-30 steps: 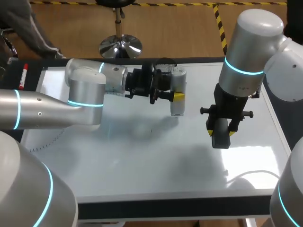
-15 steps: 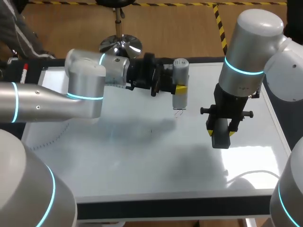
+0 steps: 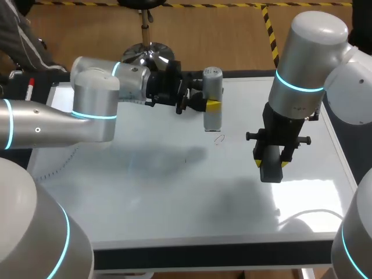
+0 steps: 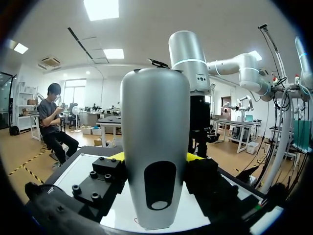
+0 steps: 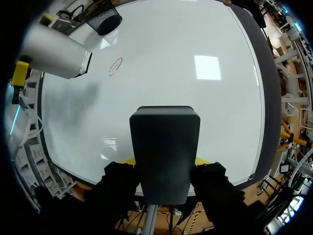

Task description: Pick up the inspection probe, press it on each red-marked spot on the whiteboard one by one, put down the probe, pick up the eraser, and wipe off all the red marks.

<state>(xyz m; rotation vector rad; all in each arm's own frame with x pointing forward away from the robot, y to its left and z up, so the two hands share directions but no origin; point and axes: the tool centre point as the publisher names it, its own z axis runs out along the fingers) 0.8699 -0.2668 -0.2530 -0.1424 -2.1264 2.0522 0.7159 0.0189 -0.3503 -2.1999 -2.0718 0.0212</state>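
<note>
left gripper is clenched on the probe, right gripper on the eraser; one red mark is not yet wiped.

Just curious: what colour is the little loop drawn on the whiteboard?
The loop is red, clearest in the right wrist view.
</note>
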